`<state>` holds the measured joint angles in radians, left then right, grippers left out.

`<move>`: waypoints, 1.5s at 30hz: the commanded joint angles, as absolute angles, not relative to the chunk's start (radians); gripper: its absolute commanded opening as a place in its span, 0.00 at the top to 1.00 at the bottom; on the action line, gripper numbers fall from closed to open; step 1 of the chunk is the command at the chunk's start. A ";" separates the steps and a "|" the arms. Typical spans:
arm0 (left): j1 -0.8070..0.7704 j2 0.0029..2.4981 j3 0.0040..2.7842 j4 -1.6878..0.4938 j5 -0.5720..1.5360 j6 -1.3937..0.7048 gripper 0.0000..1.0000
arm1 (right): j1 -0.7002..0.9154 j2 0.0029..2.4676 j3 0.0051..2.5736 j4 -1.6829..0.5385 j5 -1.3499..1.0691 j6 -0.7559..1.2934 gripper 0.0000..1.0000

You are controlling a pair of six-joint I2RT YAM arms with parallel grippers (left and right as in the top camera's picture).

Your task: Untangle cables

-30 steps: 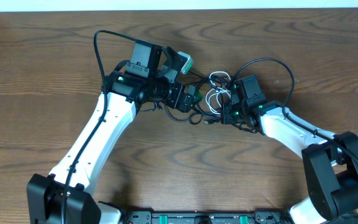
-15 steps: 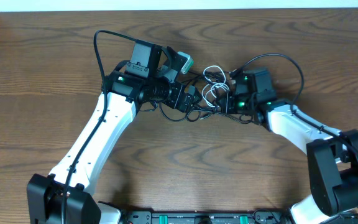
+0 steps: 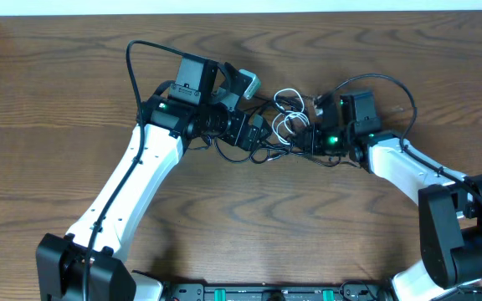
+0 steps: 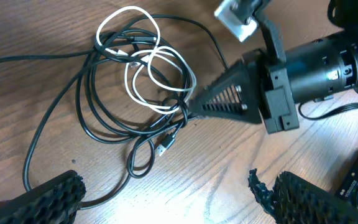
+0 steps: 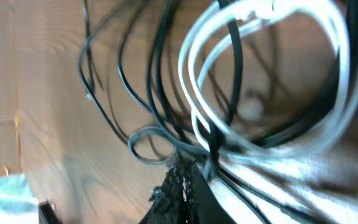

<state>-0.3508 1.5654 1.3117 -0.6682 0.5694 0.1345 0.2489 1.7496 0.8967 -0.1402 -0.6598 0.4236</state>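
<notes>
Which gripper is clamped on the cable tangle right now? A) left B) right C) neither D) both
B: the right gripper is pinched shut on the cables where black and white strands cross, while the left gripper stands wide open, holding nothing.

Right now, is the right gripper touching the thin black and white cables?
Touching. Left wrist view: right gripper tips pinch the cables where loops cross.
</notes>
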 commanded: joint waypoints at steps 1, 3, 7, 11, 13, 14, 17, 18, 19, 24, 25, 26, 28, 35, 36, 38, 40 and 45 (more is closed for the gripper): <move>-0.353 1.555 1.326 -0.665 0.564 0.137 0.02 | 0.244 1.736 0.913 -0.200 -0.664 0.358 0.92; -0.353 1.555 1.326 -0.664 0.564 0.137 0.03 | 0.244 1.736 0.913 -0.226 -0.626 0.358 0.82; -0.353 1.555 1.326 -0.665 0.564 0.137 0.02 | 0.244 1.736 0.913 -0.234 -0.599 0.357 0.70; -0.353 1.555 1.326 -0.664 0.564 0.137 0.02 | 0.265 1.736 0.913 -0.219 -0.516 0.358 0.58; -0.353 1.555 1.326 -0.664 0.564 0.137 0.02 | 0.280 1.736 0.913 -0.208 -0.492 0.358 0.55; -0.353 1.555 1.326 -0.664 0.564 0.137 0.03 | 0.287 1.736 0.913 -0.198 -0.492 0.358 0.54; -0.353 1.555 1.326 -0.664 0.564 0.137 0.02 | 0.324 1.736 0.913 -0.144 -0.479 0.358 0.52; -0.353 1.555 1.326 -0.664 0.564 0.137 0.02 | 0.332 1.736 0.913 -0.134 -0.468 0.358 0.51; -0.353 1.555 1.326 -0.664 0.564 0.137 0.02 | 0.344 1.736 0.913 -0.129 -0.445 0.358 0.51; -0.353 1.555 1.326 -0.664 0.564 0.137 0.02 | 0.374 1.736 0.913 -0.123 -0.365 0.358 0.50; -0.353 1.555 1.326 -0.664 0.564 0.137 0.02 | 0.375 1.736 0.913 -0.119 -0.364 0.358 0.51; -0.353 1.555 1.326 -0.664 0.564 0.137 0.03 | 0.375 1.736 0.913 -0.116 -0.363 0.358 0.52; -0.353 1.555 1.326 -0.664 0.564 0.137 0.02 | 0.375 1.737 0.913 -0.112 -0.332 0.358 0.53; -0.353 1.555 1.326 -0.664 0.564 0.137 0.02 | 0.375 1.747 0.912 -0.101 -0.304 0.358 0.56; -0.353 1.555 1.326 -0.664 0.564 0.137 0.02 | 0.375 1.748 0.913 -0.101 -0.306 0.358 0.56; -0.353 1.555 1.326 -0.664 0.564 0.137 0.02 | 0.375 1.753 0.912 -0.101 -0.306 0.358 0.57; -0.353 1.555 1.326 -0.664 0.564 0.137 0.02 | 0.376 1.753 0.912 -0.101 -0.309 0.358 0.58; -0.353 1.555 1.326 -0.664 0.564 0.137 0.02 | 0.395 1.753 0.912 -0.093 -0.323 0.358 0.58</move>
<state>-0.3508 1.5654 1.3117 -0.6682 0.5694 0.1345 0.3744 1.7496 0.8997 -0.0982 -0.3210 0.3702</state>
